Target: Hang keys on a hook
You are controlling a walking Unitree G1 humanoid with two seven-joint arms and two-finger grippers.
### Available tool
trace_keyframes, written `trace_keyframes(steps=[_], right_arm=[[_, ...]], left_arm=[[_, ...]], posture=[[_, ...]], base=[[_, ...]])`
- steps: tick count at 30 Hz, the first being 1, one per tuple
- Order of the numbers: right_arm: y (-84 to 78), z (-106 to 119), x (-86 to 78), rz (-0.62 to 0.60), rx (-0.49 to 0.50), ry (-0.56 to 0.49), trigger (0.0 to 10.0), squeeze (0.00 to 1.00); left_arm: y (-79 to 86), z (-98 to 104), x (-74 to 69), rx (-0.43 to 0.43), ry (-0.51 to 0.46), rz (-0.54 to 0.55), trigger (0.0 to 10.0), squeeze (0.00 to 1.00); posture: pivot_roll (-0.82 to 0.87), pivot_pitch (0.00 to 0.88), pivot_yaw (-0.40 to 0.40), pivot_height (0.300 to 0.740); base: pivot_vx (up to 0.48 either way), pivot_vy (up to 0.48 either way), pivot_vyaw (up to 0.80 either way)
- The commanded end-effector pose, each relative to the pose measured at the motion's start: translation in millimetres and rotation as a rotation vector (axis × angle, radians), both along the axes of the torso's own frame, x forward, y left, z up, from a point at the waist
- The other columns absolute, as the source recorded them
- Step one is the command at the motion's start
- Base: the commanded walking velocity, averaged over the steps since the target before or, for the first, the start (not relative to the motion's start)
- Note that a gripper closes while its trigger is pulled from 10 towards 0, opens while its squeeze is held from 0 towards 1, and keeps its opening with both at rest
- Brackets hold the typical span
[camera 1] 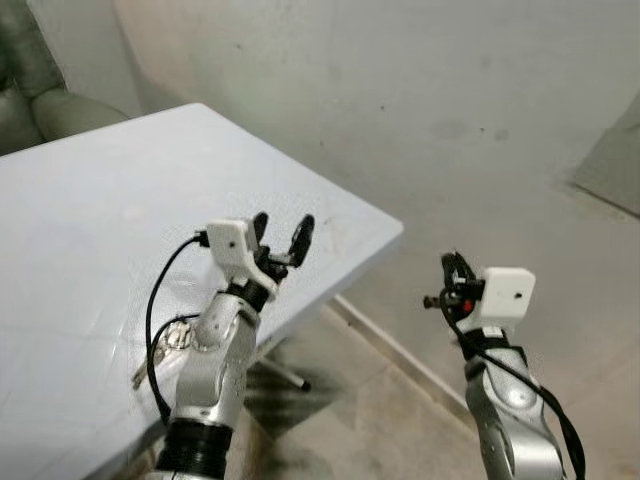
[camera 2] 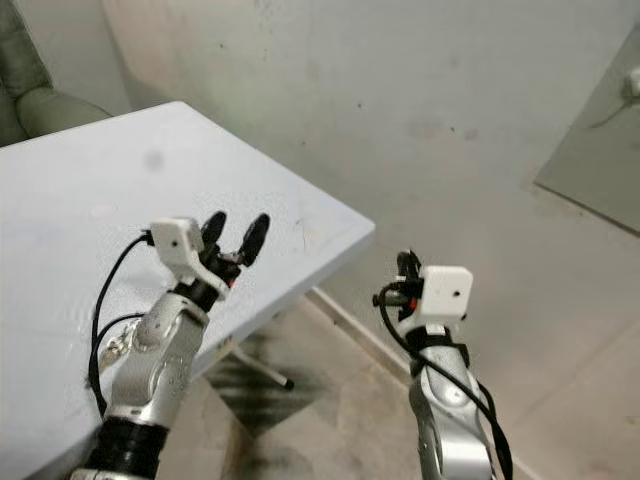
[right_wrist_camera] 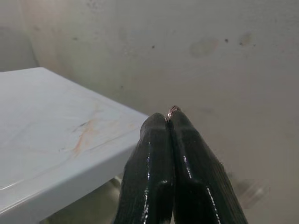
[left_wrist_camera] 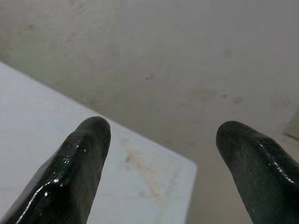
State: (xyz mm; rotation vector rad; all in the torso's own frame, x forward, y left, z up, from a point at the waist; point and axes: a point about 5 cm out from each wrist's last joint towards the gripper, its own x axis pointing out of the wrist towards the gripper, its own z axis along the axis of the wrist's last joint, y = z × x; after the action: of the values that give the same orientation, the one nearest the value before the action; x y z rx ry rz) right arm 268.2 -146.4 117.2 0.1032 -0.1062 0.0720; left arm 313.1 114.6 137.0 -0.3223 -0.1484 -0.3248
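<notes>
Some keys are seen lying on the worktop, close to its near edge and partly hidden behind the left forearm. The bunch appears to be laid flat. Its long axis is judged to run from the ring end, by the forearm, to a blade pointing toward the near left edge, though the detail is small.

The left end effector is held above the worktop with its fingers spread wide, aimed past the far corner at the wall. The right end effector is held off the worktop's edge, over the floor, pressed together. A thin coppery ring is pinched at its tips; what hangs from it cannot be told.

No hook is made out, but with the ring already held, the step in hand is judged to be the carry to it. For that, the right gripper should be taken to the board on the right, with the left kept clear. The closed fingers should be kept on the ring. They should be opened only once the ring is over the hook, so that the keys are left hanging.
</notes>
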Motion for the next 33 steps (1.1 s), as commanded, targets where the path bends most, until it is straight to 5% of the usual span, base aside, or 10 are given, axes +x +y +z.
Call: trace_keyframes(steps=[1, 33], right_arm=[[-6.3, 6.8, 0.0, -0.024, -0.013, -0.022, 10.0, 0.00], [-5.0, 10.2, 4.4, -0.037, -0.016, -0.046, 10.0, 0.00]], left_arm=[[-6.2, 1.6, 0.1, -0.020, 0.007, -0.008, 10.0, 0.00], [-4.6, 1.7, 5.1, -0.017, 0.069, 0.050, 10.0, 0.00]], posture=[[-0.04, 0.000, -0.045, 0.740], [-0.03, 0.000, -0.026, 0.740]], base=[[0.000, 0.000, -0.77], [0.000, 0.000, -0.72]])
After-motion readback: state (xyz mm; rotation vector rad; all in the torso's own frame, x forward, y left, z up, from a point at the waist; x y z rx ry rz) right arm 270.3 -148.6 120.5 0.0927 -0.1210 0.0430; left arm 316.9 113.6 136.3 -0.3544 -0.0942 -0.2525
